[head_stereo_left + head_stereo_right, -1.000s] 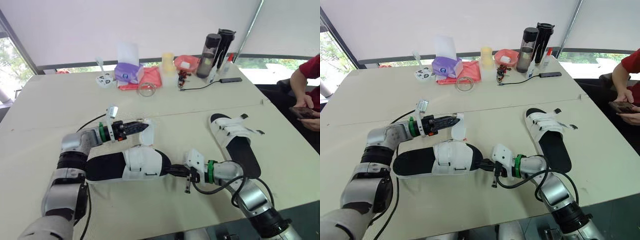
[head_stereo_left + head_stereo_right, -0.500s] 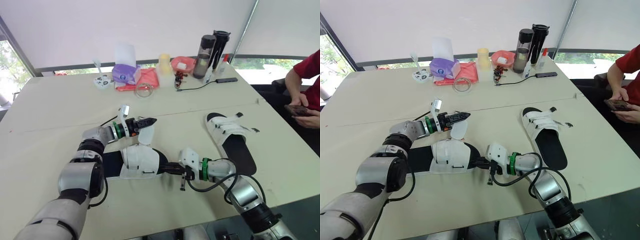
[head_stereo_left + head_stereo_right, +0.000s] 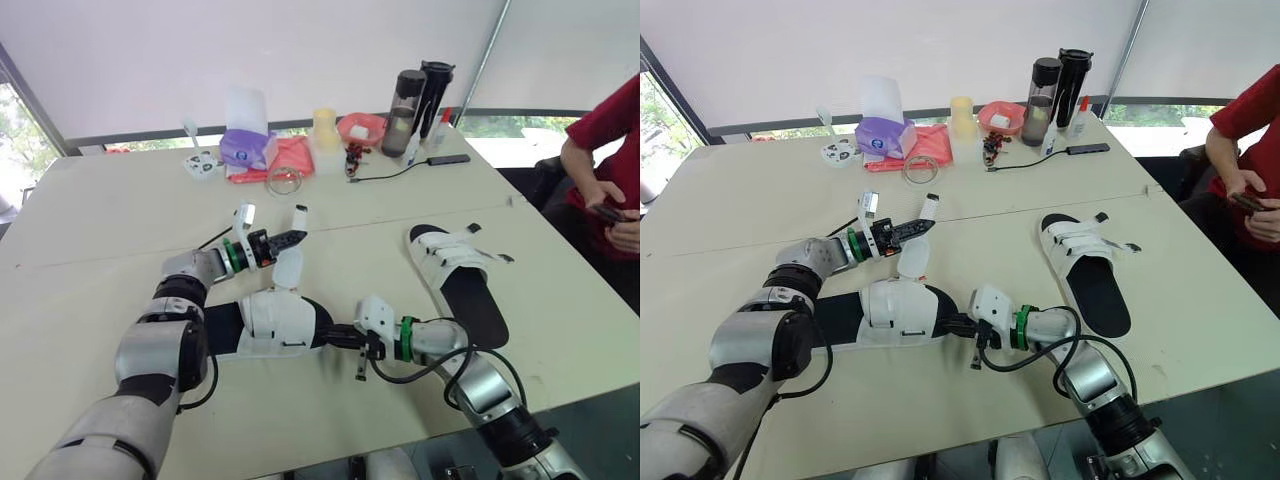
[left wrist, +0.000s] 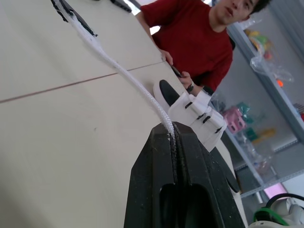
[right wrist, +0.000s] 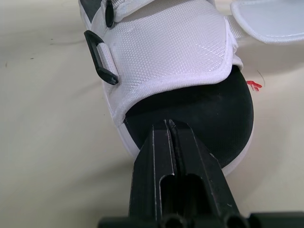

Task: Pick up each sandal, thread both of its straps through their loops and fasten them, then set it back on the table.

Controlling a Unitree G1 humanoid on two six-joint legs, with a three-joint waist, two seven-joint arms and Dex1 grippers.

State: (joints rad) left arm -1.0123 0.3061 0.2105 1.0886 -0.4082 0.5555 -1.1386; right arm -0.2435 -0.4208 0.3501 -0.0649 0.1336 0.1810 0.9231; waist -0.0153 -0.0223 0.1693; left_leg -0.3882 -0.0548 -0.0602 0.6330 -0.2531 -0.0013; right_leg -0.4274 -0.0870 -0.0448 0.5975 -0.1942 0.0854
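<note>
The near sandal [image 3: 275, 322], white upper on a black sole, lies on the table in front of me. My left gripper [image 3: 290, 238] is shut on one of its narrow white straps [image 4: 128, 78], whose black-tipped end [image 3: 300, 214] sticks up past the fingers. A wider white flap [image 3: 287, 268] stands up beneath that gripper. My right gripper [image 5: 168, 124] is shut, its tips pressed against the sandal's black toe end [image 5: 209, 111]. A black loop [image 5: 102, 61] shows on the upper's side. The second sandal [image 3: 460, 272] lies flat to the right, apart from both grippers.
At the table's far side stand a purple tissue box [image 3: 243, 147], a yellow cup [image 3: 325, 127], a pink bowl [image 3: 362, 127], two dark bottles [image 3: 405, 98] and a black cable [image 3: 400, 170]. A person in red [image 3: 600, 140] sits at the right edge, holding a phone.
My left gripper has closed on the strap. The right gripper has stayed shut at the toe. The camera has shifted a little.
</note>
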